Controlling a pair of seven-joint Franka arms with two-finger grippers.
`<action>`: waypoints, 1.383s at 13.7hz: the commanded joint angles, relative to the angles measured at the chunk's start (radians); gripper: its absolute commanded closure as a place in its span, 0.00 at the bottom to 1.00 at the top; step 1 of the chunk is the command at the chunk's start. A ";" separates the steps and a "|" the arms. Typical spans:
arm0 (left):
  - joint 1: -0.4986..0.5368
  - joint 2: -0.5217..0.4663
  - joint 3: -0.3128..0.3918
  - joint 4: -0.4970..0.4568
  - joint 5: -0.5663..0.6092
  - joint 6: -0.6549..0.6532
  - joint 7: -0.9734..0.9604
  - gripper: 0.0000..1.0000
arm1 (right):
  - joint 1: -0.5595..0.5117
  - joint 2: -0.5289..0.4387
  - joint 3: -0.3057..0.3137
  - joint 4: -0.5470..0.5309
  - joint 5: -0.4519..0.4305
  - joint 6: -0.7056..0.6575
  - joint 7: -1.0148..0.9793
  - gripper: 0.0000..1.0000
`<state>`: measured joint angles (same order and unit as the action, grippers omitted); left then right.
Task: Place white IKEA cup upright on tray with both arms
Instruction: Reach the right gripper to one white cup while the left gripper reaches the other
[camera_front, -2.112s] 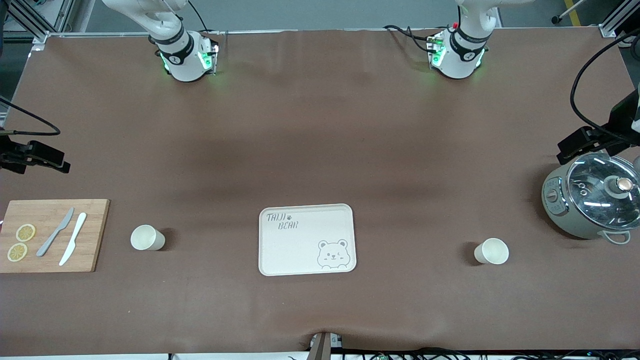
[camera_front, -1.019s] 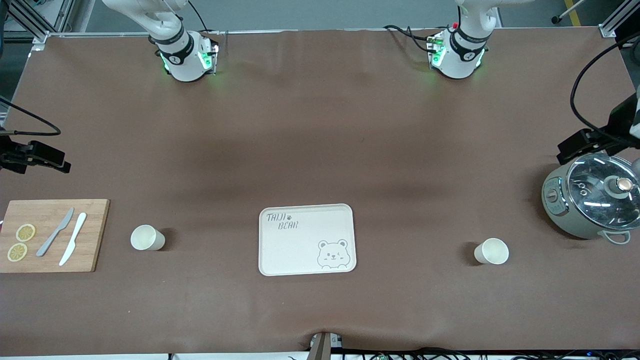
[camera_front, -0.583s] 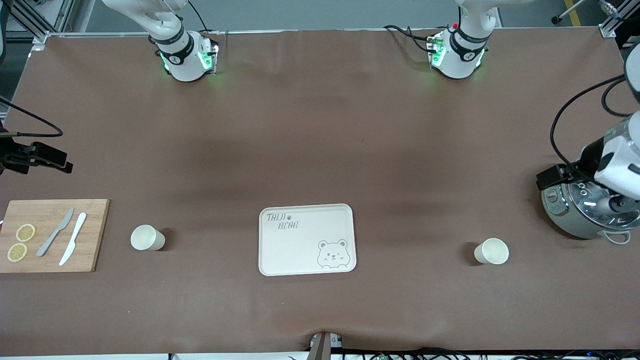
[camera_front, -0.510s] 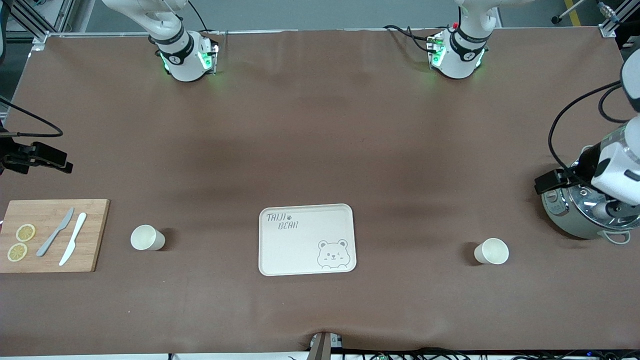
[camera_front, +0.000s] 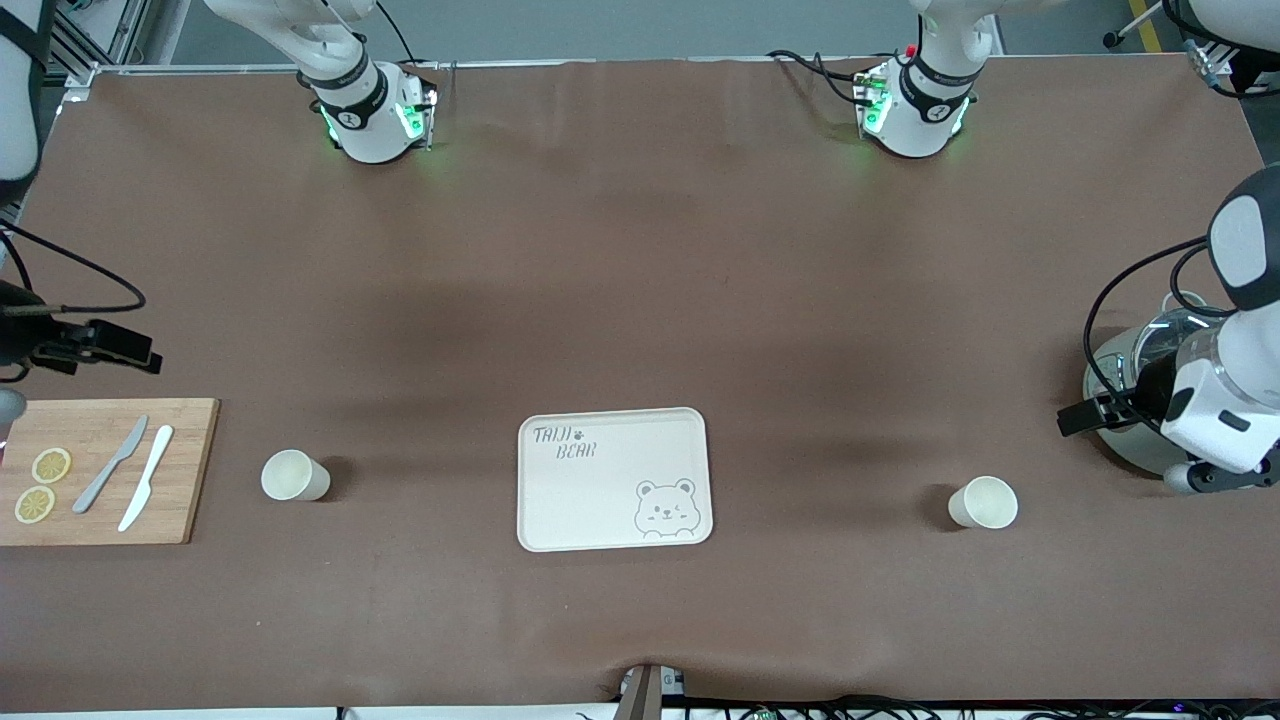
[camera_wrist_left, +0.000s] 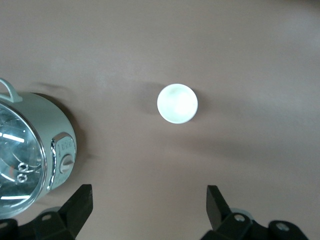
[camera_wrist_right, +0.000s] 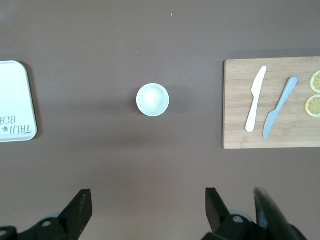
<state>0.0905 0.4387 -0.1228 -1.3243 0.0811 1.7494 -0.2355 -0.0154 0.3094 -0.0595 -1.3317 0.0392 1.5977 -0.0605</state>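
The cream tray (camera_front: 600, 500), printed "TAIJI BEAR", lies in the middle of the table; its edge shows in the right wrist view (camera_wrist_right: 15, 90). Two white cups (camera_front: 294, 476) stand upright on the table, one toward the right arm's end and one toward the left arm's end (camera_front: 984, 502). My left gripper (camera_front: 1085, 416) is open and empty in the air beside the pot; its wrist view (camera_wrist_left: 148, 205) looks down on the nearby cup (camera_wrist_left: 177, 103). My right gripper (camera_front: 110, 345) is open and empty in the air near the cutting board; its wrist view (camera_wrist_right: 147, 202) looks down on the other cup (camera_wrist_right: 152, 99).
A grey pot with a glass lid (camera_front: 1130, 385) stands at the left arm's end, partly hidden by that arm, and also shows in the left wrist view (camera_wrist_left: 30, 145). A wooden cutting board (camera_front: 185, 470) at the right arm's end holds two knives (camera_front: 130, 463) and lemon slices (camera_front: 42, 484).
The left arm has swung over the pot toward the front camera, and now covers part of it. The right gripper has shifted slightly toward the cutting board. Cups and tray have not moved.
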 joint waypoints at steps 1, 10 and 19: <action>0.020 0.046 -0.001 0.011 0.000 0.054 0.016 0.00 | 0.012 0.048 0.003 0.011 0.004 0.039 0.019 0.00; 0.025 0.215 -0.001 0.011 0.002 0.252 0.022 0.00 | -0.040 0.189 0.003 -0.080 -0.004 0.289 0.005 0.00; 0.020 0.340 0.000 0.008 0.015 0.363 0.028 0.00 | -0.052 0.353 0.003 -0.078 0.008 0.419 0.007 0.00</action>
<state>0.1142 0.7640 -0.1237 -1.3256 0.0812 2.0994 -0.2213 -0.0689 0.6567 -0.0629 -1.4210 0.0396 2.0176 -0.0576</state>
